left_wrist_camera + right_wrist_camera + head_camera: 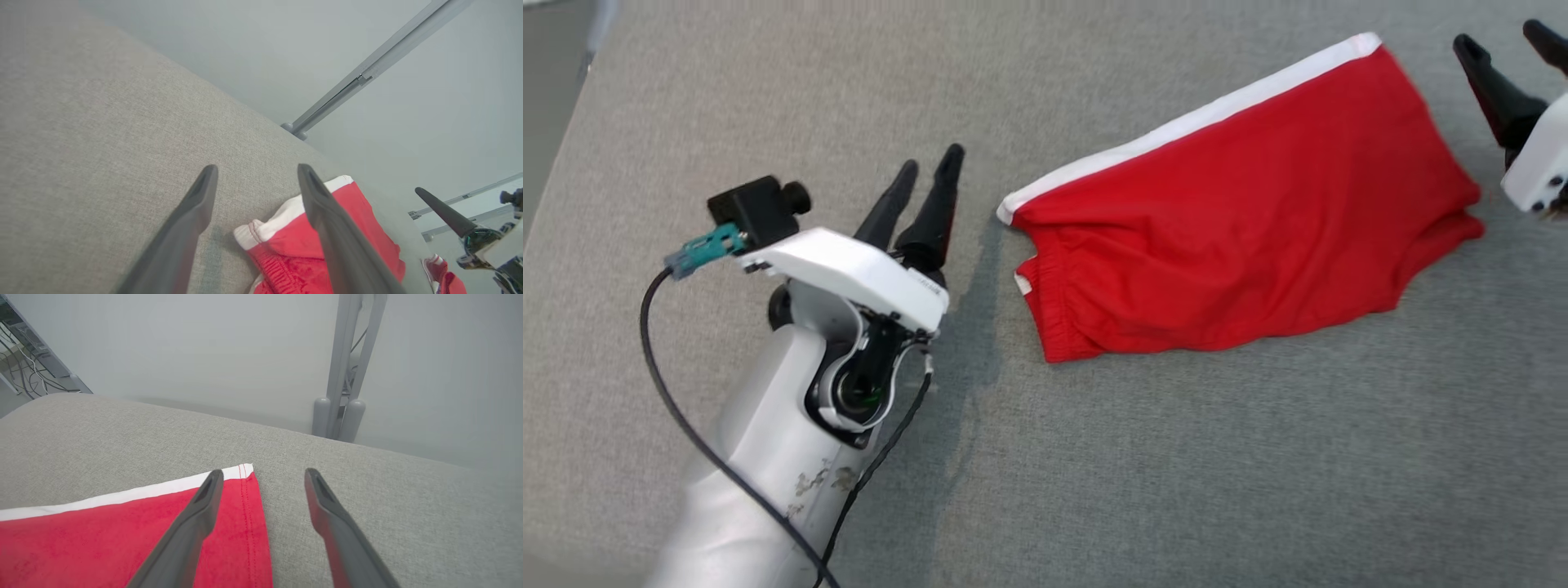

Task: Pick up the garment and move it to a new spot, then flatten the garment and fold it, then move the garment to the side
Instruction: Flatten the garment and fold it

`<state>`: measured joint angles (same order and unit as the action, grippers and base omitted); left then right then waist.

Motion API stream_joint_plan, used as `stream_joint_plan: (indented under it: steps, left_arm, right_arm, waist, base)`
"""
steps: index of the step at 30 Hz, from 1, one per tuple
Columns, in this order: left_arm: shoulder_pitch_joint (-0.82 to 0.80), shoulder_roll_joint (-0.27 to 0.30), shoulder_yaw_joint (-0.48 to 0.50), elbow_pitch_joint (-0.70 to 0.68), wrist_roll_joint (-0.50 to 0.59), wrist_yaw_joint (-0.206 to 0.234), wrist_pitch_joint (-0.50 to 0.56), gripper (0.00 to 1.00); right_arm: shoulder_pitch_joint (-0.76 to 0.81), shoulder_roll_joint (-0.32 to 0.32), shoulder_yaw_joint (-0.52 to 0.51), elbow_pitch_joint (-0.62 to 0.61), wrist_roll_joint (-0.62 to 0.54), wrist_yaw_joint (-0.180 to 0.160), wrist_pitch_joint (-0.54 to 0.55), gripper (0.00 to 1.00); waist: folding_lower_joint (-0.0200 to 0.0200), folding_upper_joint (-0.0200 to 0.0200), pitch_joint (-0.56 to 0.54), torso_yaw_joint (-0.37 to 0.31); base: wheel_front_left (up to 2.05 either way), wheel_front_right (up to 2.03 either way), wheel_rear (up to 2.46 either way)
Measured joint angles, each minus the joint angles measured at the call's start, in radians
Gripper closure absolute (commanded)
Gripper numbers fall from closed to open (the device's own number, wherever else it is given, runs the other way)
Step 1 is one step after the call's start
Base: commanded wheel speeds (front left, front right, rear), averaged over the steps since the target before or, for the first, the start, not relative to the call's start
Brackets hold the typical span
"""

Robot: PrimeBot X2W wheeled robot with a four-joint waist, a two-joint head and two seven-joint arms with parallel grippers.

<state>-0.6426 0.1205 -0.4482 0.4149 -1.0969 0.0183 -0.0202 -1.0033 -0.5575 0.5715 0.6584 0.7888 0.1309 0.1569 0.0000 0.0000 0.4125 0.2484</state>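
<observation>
A red garment [1241, 212], a pair of shorts by its shape, lies flat on the grey cloth-covered bench [1176, 457]. In the head view it runs from the middle out toward 2 o'clock. A white band [1192, 118] lines its 12 o'clock edge, and the gathered elastic waist [1054, 318] forms its 8 o'clock end. The cloth shows shallow wrinkles, and the hem end at 3 o'clock has a second layer peeking out beneath it.

The left gripper [931, 161] sits at the garment's 9 o'clock, near the waist, with a strip of bare bench between them. Its fingers point toward 1 o'clock. In the left wrist view the left gripper [257, 169] has its fingers spread apart and holds nothing. The white-edged waist corner of the garment [286, 245] shows between them, toward 5 o'clock.

The right gripper [1501, 34] is at the garment's 2 o'clock, just beside the hem end, with its fingers apart. In the right wrist view the right gripper [264, 473] is spread wide and empty. Its 9 o'clock finger crosses in front of the stitched hem corner of the garment [102, 539], and the other is in front of bare bench. Whether either finger touches the cloth cannot be told.

Beyond the bench's far edge, at 1 o'clock in that view, stands a grey metal post [347, 355].
</observation>
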Motion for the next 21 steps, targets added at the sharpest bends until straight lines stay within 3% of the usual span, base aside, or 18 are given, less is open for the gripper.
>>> stream_joint_plan:
  steps: [6, 11, 17, 21]
  left_arm:
    - [0.060, 0.035, 0.011, -0.019, 0.061, -0.018, -0.128, 0.00]
    - [0.142, 0.055, 0.025, -0.025, 0.116, 0.002, -0.211, 0.00]
    - [0.231, 0.073, 0.054, -0.053, 0.235, 0.026, -0.239, 0.00]
    - [0.306, 0.072, 0.109, -0.112, 0.353, 0.036, -0.241, 0.00]
  right_arm:
    - [0.108, 0.013, -0.008, -0.052, 0.016, 0.000, -0.122, 0.00]
    - [0.209, 0.005, -0.026, -0.094, -0.043, 0.000, -0.245, 0.00]
    - [0.342, 0.031, -0.093, -0.122, -0.149, 0.000, -0.356, 0.00]
    - [0.438, 0.083, -0.170, -0.150, -0.219, 0.000, -0.387, 0.00]
  waist:
    - [0.0000, 0.0000, -0.078, -0.046]
    - [0.0000, 0.0000, -0.142, -0.084]
    - [0.0000, 0.0001, -0.207, -0.119]
    - [0.0000, 0.0000, -0.241, -0.137]
  base:
    - [0.00, 0.00, 0.00]
    - [0.00, 0.00, 0.00]
    - [0.00, 0.00, 0.00]
    - [0.00, 0.00, 0.00]
